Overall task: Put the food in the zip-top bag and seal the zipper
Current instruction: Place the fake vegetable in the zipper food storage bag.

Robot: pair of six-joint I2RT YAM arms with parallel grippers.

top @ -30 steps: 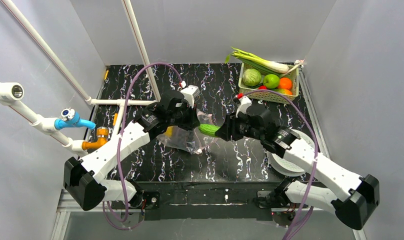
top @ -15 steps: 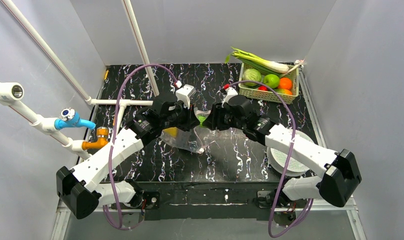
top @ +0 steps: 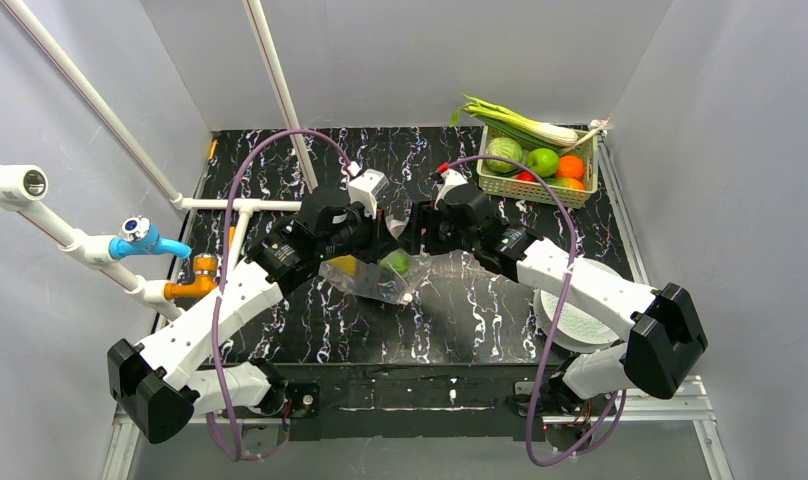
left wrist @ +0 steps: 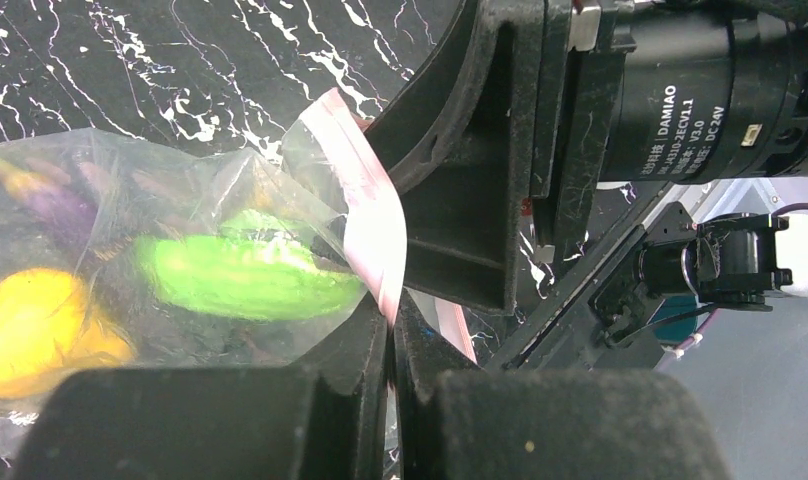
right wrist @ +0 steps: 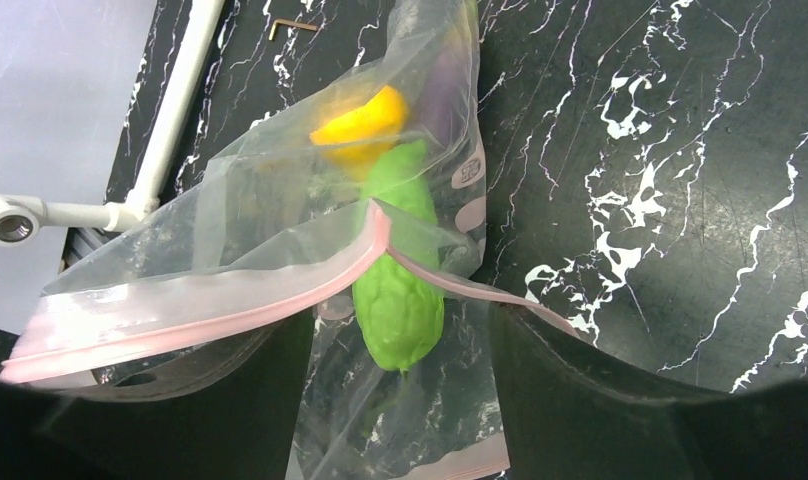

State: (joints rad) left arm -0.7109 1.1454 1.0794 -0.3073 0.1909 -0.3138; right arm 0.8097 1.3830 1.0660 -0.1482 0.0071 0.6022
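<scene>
The clear zip-top bag (top: 372, 280) lies mid-table with its mouth held open. My left gripper (top: 384, 234) is shut on the pink zipper (left wrist: 368, 215) strip, pinched between its fingertips (left wrist: 392, 312). My right gripper (top: 412, 236) is open at the bag's mouth (right wrist: 400, 335). A green vegetable (right wrist: 400, 290) lies free between its jaws, far end inside the bag, near end on the bag's lower lip. A yellow fruit (right wrist: 365, 120) and a dark purple piece (left wrist: 55, 205) lie deeper in the bag. The zipper (right wrist: 230, 305) is unsealed.
A pale green mesh basket (top: 540, 190) at the back right holds a cabbage, green, orange and red fruits, with a leek (top: 510, 122) across it. A white plate (top: 580, 322) sits under the right arm. White pipes (top: 242, 205) stand at the left.
My right gripper carried the green vegetable left into the bag's mouth and let go of it. The left gripper lifted the bag's edge slightly and kept its hold.
</scene>
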